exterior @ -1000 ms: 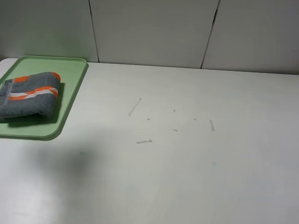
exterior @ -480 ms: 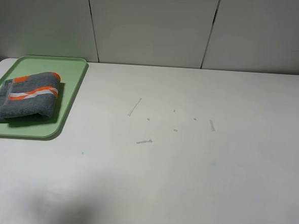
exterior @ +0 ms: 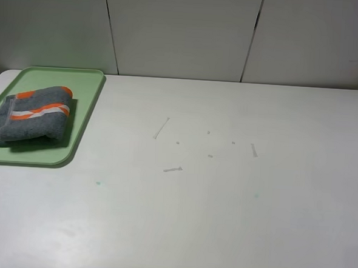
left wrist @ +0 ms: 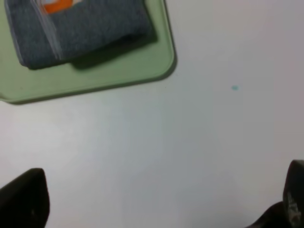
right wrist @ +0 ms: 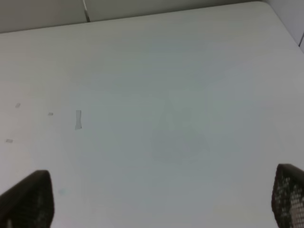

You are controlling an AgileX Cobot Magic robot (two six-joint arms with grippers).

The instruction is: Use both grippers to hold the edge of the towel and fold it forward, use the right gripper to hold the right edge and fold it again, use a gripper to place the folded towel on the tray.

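Looks like the last step is basically done: the towel (exterior: pixel 31 114) sits folded on the tray (exterior: pixel 86 113) at the upper left of the high view, orange stripes up. I'd guess nothing's left but keeping both arms clear.

Left gripper (left wrist: pixel 152 202) is spread wide with nothing in it, above bare surface (exterior: pixel 223 203) near the tray corner. Right gripper (right wrist: pixel 161 197) is also wide apart and empty over bare surface.

Count: 1 towel, 1 tray, 2 grippers, plus a few tape scraps (exterior: pixel 172 169) mid-frame.
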